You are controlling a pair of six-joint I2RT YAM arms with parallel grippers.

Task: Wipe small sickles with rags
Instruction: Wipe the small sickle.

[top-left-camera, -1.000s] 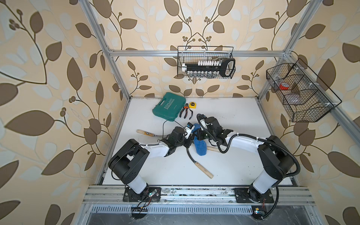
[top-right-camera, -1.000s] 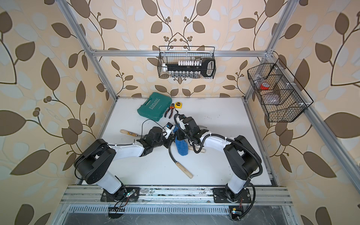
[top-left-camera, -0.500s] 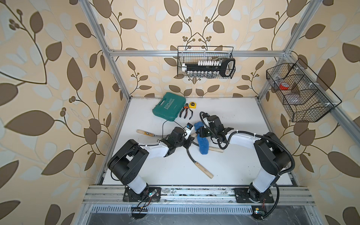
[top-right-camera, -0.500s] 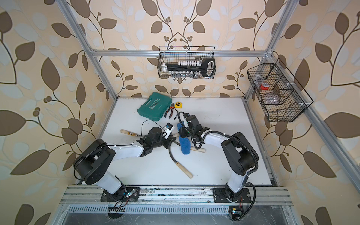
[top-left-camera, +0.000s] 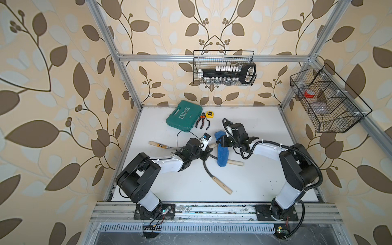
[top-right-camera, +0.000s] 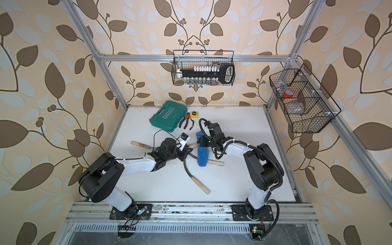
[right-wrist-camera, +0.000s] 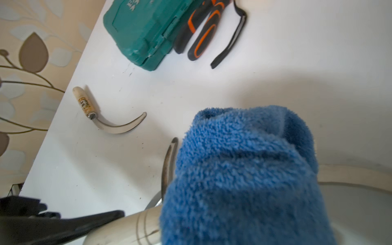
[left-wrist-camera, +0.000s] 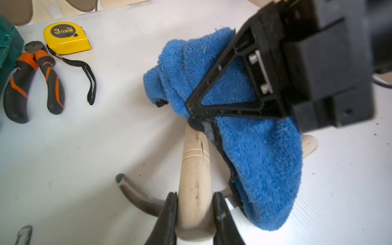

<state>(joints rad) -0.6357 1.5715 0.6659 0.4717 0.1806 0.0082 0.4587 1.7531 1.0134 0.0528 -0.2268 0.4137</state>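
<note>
My left gripper (left-wrist-camera: 195,195) is shut on the pale wooden handle (left-wrist-camera: 194,169) of one small sickle (top-left-camera: 212,146) at mid-table. Over that sickle's blade hangs the blue fluffy rag (top-left-camera: 222,152), with my right gripper (top-left-camera: 222,142) shut on it; the rag hides most of the blade and my right jaws in the right wrist view. A second sickle (top-left-camera: 220,184) lies nearer the front, its blade curving up toward my left gripper. A third (right-wrist-camera: 114,125) lies by the left edge. Another wooden handle (top-left-camera: 234,162) sticks out from under the rag.
At the back of the table stand a teal tool case (top-left-camera: 184,115), orange-and-black pliers (top-left-camera: 202,123) and a yellow tape measure (top-left-camera: 209,114). Wire baskets hang on the back wall (top-left-camera: 223,67) and the right frame (top-left-camera: 326,101).
My right gripper has carried the rag a little to the right and toward the back along the held sickle. The left gripper has kept its hold and hardly moved.
</note>
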